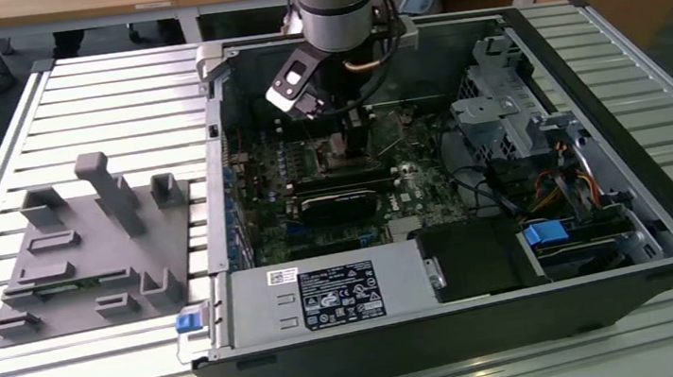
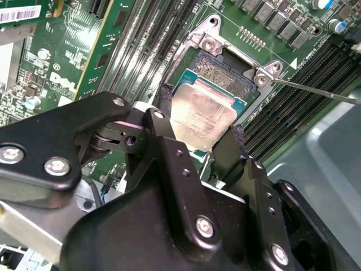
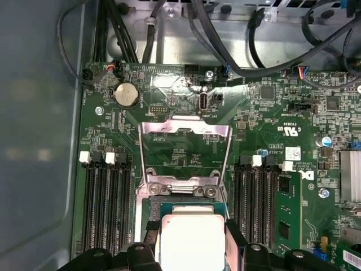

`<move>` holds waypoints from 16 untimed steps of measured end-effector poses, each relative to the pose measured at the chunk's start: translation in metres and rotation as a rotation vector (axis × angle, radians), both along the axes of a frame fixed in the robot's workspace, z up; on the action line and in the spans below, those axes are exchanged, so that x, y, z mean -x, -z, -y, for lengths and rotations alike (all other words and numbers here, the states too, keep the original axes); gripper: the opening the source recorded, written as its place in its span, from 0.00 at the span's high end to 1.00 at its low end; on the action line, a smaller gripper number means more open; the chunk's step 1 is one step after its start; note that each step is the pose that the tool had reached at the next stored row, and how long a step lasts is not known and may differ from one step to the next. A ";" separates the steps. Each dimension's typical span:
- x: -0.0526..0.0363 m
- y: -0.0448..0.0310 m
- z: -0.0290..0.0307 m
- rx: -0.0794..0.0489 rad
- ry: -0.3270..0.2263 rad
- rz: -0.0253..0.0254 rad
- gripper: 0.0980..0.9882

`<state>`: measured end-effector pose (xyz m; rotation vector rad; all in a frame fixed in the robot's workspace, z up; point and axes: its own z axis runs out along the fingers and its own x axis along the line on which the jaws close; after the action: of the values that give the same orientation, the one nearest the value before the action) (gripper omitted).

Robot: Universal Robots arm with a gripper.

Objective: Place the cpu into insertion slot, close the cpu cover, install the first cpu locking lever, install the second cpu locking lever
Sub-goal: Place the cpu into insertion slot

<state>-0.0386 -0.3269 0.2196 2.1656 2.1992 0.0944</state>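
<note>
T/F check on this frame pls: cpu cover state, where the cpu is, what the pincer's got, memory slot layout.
1. The cpu cover is shut over the insertion slot. False: it is swung open, clear of the slot.
2. The pincer holds the cpu between its fingers. True.
3. The cpu is outside the computer case. False: it is inside the case, at the insertion slot.
4. Long black memory slots run on both sides of the insertion slot. True.
</note>
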 end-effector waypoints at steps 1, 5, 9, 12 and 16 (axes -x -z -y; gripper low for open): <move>0.0002 0.0008 -0.0003 0.000 0.000 0.0000 0.50; 0.0004 0.0024 -0.0024 0.000 0.000 -0.0002 0.50; 0.0014 0.0055 -0.0038 0.000 0.001 -0.0003 0.50; 0.0023 0.0099 -0.0047 0.000 0.002 -0.0008 0.50; 0.0027 0.0148 -0.0054 0.000 0.007 -0.0019 0.50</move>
<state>-0.0412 -0.3215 0.2048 2.1742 2.1923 0.0918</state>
